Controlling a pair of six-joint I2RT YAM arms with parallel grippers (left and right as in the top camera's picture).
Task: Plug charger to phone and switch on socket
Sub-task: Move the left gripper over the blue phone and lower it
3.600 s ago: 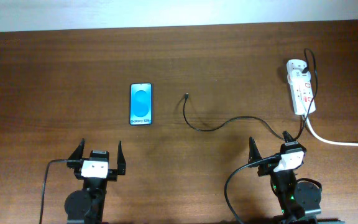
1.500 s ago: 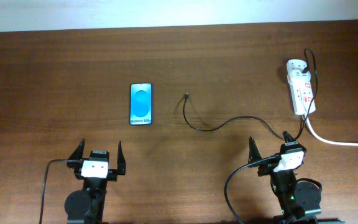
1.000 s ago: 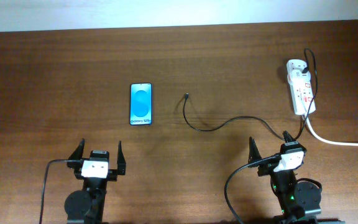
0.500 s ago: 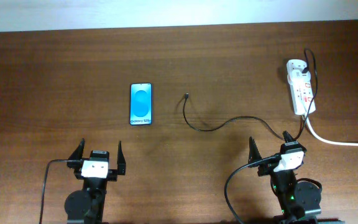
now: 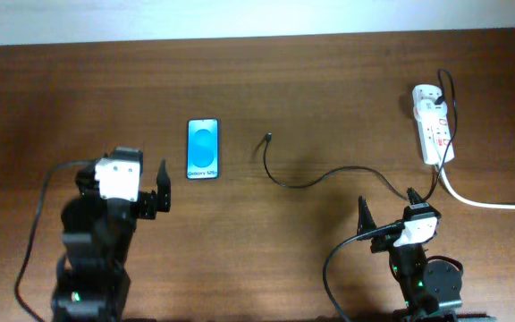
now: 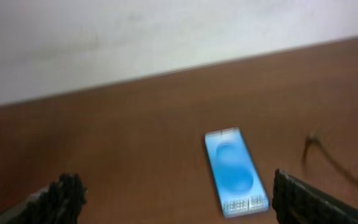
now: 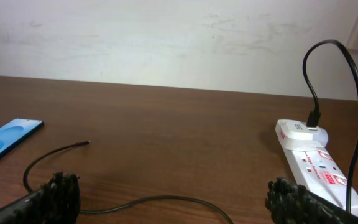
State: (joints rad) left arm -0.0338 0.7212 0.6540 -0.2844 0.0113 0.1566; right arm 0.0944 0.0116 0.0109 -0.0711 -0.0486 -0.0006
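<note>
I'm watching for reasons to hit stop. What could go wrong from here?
1. The open left fingers are high above the table, but could knock the phone askew coming down.
2. The charger has a tiny tip flat on the table, so a pinch may slip.
3. Tugging the charger could drag the socket.

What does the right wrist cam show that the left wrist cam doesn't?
Right wrist only: the socket, with the charger plugged into its far end, and the long run of cable across the table.
Left wrist only: the whole phone, screen up but blurred. The right wrist catches just one end of it at the frame's left edge.
Both: the phone, the charger's loose end lying apart from the phone, the wooden table and the white wall.
</note>
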